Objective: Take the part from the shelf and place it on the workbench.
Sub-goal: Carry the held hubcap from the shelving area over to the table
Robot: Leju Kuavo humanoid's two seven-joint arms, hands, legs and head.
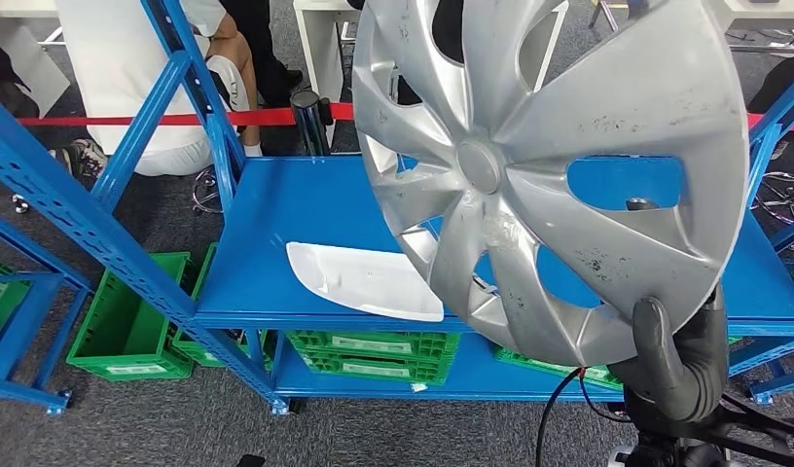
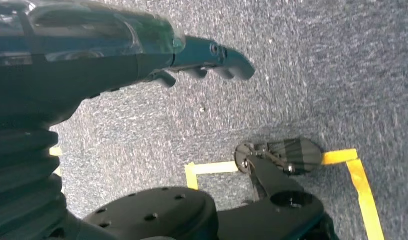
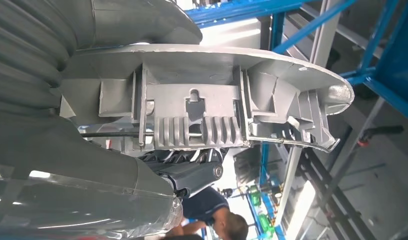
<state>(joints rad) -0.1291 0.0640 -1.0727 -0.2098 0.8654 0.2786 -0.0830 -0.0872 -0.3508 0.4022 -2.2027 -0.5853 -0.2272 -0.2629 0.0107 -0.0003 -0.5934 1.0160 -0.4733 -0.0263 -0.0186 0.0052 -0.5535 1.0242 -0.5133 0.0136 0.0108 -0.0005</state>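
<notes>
Above the blue shelf (image 1: 276, 214), right hand (image 1: 677, 352) grips the hubcap's (image 1: 559, 165) lower rim.

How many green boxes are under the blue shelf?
At least 5 can be seen: one green crate on the floor at the left, one beside it, two stacked under the shelf's middle, one partly behind the silver wheel cover. More may be hidden.

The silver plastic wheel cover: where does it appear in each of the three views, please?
Head view: the silver plastic wheel cover fills the upper right, front face showing, lower rim gripped by the right hand.
Left wrist view: not in it.
Right wrist view: its ribbed back spans the middle, edge-on.
Shared landmark: the blue metal shelf frame.
</notes>
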